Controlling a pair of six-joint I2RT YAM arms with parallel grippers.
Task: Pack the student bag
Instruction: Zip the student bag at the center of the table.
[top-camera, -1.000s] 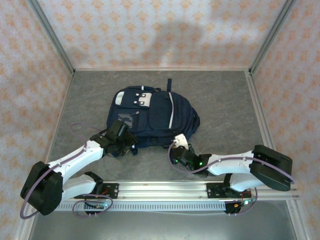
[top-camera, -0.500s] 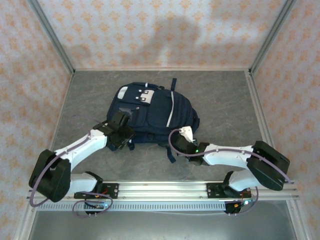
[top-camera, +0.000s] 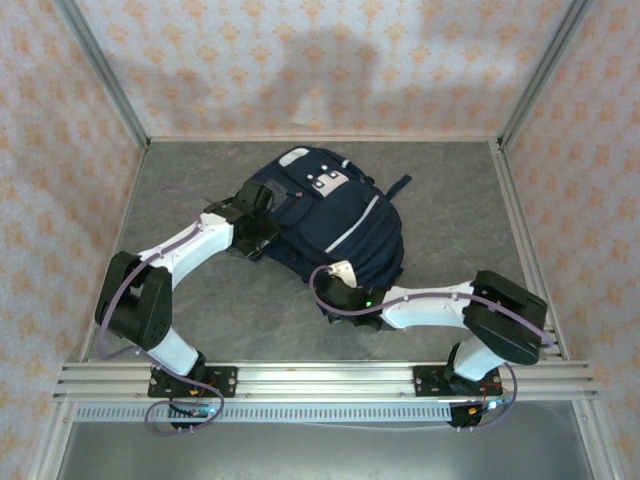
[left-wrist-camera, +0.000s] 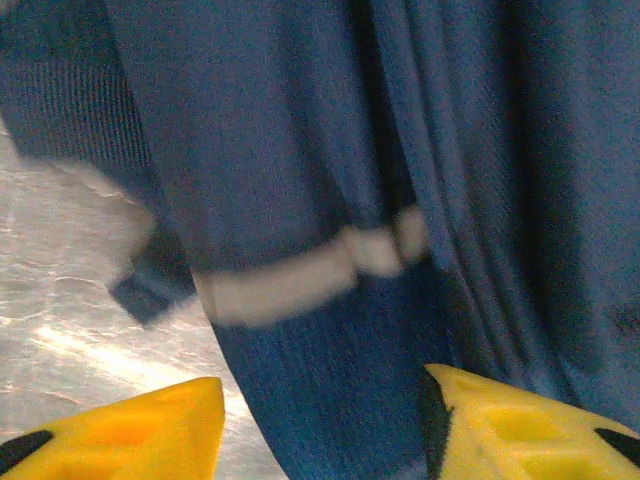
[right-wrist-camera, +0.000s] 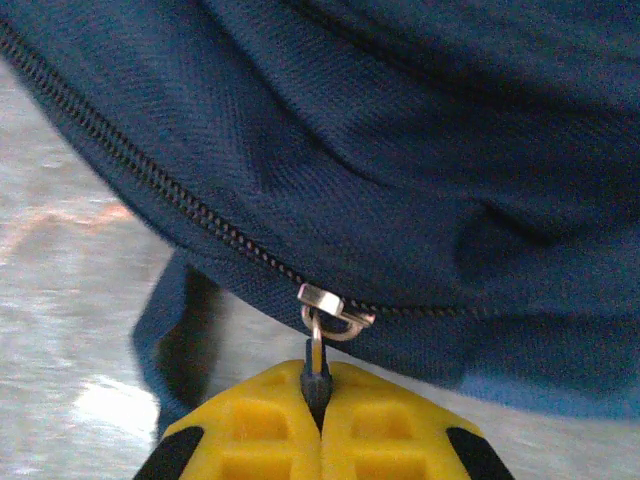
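Just above the middle of the top view, the bag lies flat on the grey table, turned so that its long axis runs from upper left to lower right. It is navy fabric, rounded and full. A white stripe crosses its front on a slant, a white patch sits at its upper-left end, and a small grey square patch lies just below that. A dark strap sticks out at its upper right.

At the bag's left edge, the left gripper meets the fabric. In the left wrist view its yellow fingers stand apart at the bottom of the frame, with folded blue cloth and a blurred white stripe filling the gap above them. Whether they pinch the cloth I cannot tell.

Against the bag's lower edge, the right gripper is pressed up to the seam. In the right wrist view its fingers are together at bottom centre, clamped on the thin zip pull. The pull hangs from a silver slider on a dark zip that runs from the upper left down to the centre. A loose dark strap end droops onto the table at lower left.
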